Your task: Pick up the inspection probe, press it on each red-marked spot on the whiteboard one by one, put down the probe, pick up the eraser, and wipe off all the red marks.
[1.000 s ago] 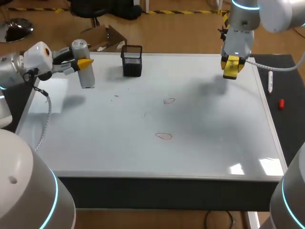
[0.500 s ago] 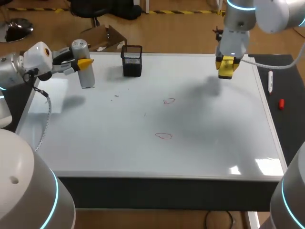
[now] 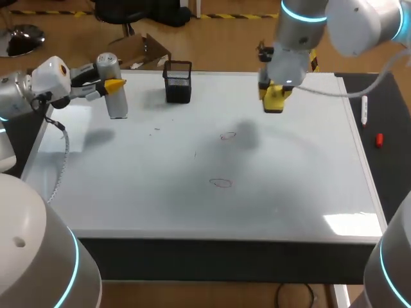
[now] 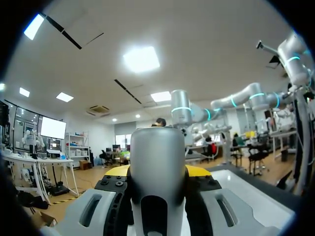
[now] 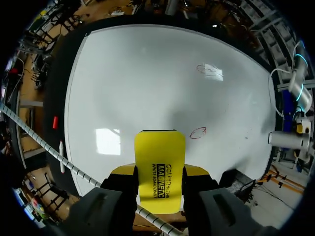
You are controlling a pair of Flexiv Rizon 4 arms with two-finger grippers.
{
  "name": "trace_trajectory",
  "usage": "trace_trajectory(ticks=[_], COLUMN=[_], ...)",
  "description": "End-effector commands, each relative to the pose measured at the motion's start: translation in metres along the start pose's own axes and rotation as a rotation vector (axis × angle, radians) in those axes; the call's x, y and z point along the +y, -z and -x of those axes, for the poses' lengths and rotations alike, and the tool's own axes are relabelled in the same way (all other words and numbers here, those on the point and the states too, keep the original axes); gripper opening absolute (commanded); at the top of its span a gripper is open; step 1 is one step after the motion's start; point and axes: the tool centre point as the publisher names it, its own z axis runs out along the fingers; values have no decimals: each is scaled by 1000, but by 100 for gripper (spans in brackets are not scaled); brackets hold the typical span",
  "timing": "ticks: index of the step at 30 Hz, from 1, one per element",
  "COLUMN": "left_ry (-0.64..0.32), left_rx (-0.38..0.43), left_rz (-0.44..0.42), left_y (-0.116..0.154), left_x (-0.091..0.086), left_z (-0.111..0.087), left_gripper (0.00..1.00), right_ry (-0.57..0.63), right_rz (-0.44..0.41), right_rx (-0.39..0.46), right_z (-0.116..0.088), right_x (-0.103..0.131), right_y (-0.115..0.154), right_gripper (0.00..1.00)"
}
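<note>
One broad whiteboard (image 3: 308, 192) beneath right gripper (image 3: 274, 96), clamped on likely light, stiff eraser (image 5: 160, 169) by its sides. Left gripper (image 3: 110, 85), well apart, closed round smooth, slippery-looking inspection probe (image 3: 116, 106). Just ahead, nearer red mark (image 5: 198, 133); beyond, farther red mark (image 5: 209, 69).

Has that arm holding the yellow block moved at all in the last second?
Yes. The right gripper, shut on the eraser, has moved through the air along the whiteboard's far edge towards the black mesh basket, away from the marker.
</note>
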Motion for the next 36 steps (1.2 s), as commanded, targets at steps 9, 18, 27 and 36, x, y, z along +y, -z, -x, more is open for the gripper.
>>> trace_trajectory(ticks=[9, 18, 27, 36], left_ry=[-3, -3, -3, -3], left_rx=[-6, -6, -6, -6], left_rz=[2, 2, 2, 2], left_y=[-1, -1, -1, -1], left_x=[-2, -2, -2, -2], left_z=[-2, -2, -2, -2], left_gripper=[0, 0, 0, 0], right_ry=[160, 214, 235, 223], right_rz=[-39, 3, 27, 57], right_rx=[10, 3, 39, 68], right_z=[86, 117, 125, 119], right_x=[38, 42, 37, 40], right_y=[-14, -34, -58, -89], right_gripper=[0, 0, 0, 0])
